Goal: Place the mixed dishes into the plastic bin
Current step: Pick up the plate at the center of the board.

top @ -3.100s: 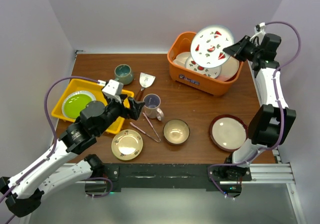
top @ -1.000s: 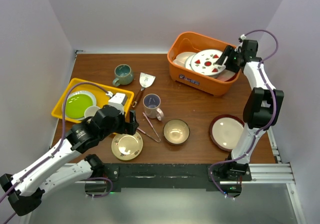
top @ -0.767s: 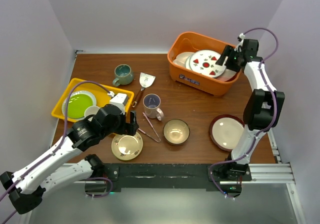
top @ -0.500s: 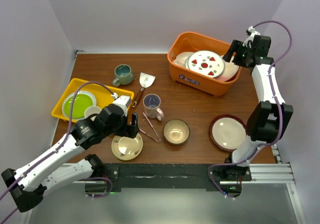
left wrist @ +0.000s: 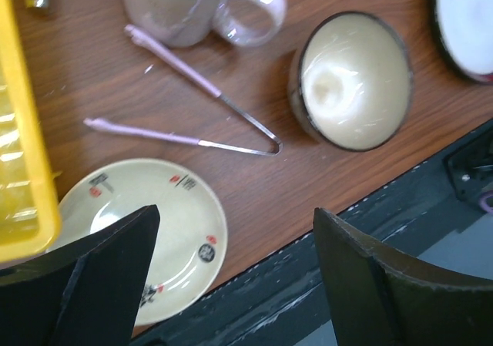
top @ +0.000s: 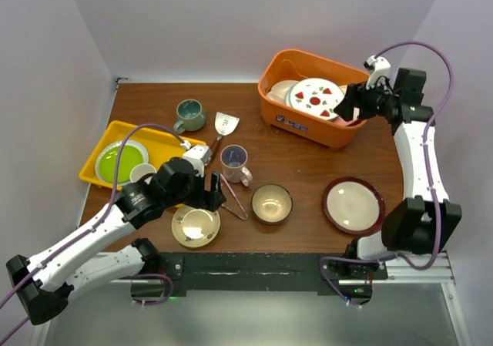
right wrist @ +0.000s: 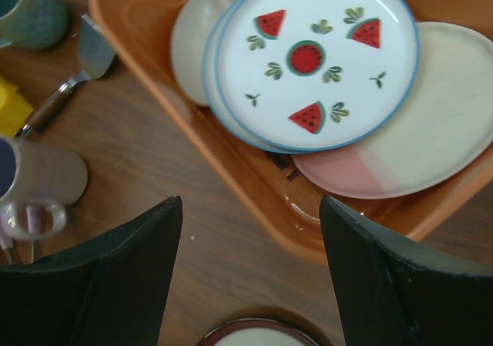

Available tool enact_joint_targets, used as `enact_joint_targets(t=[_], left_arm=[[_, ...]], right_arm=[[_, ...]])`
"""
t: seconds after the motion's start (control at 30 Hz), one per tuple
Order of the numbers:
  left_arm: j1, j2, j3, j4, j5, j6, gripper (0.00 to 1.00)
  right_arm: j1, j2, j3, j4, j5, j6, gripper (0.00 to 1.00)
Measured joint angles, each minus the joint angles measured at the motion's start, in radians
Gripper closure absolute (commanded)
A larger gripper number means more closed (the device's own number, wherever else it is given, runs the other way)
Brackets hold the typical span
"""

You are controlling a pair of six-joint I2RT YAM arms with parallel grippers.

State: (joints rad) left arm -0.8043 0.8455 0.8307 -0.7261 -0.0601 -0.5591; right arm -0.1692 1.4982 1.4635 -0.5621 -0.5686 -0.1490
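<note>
The orange plastic bin holds a red-fruit-print plate stacked on others, beside a pink-and-cream plate. My right gripper hangs open and empty over the bin's near-right rim. My left gripper is open and empty above the table's front edge, between the cream plate and the bronze bowl. On the table lie a brown-rimmed plate, a lavender mug and a teal mug. A lime-green plate sits in the tray.
A yellow tray stands at the left. Thin pink tongs lie between the mug and the cream plate. A metal spatula lies behind the lavender mug. Walls close in on the left, back and right.
The right gripper let the fruit-print plate down into the bin, released it and drew back toward the near-right rim. The left arm slid right and nearer, over the cream plate's edge.
</note>
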Motion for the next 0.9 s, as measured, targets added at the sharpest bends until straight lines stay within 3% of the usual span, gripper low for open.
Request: enact_joint_targets(t=[0.27,0.5,0.63,0.8,0.9], left_arm=[[0.000,0.018,-0.072,0.272,0.102,-0.005,0.15],[-0.010,0.056,-0.116,0.465,0.177,-0.007,0.15],[-0.059,0.076,-0.128,0.544,0.188,-0.008,0.15],[-0.134,0.105,-0.137,0.616,0.187,-0.010,0.15],[-0.159,0.128,-0.139,0.657,0.186,-0.011,0.15]], right_arm=[[0.000,-0.208,-0.043,-0.241,-0.249,-0.373,0.17],[0.001,-0.208,-0.068,-0.612,-0.275,-0.810,0.18],[0.001,-0.216,-0.140,-0.677,-0.214,-0.906,0.18],[-0.006,-0.229,-0.246,-0.657,-0.090,-0.908,0.19],[-0.081,-0.214,-0.286,-0.656,-0.053,-0.911,0.20]])
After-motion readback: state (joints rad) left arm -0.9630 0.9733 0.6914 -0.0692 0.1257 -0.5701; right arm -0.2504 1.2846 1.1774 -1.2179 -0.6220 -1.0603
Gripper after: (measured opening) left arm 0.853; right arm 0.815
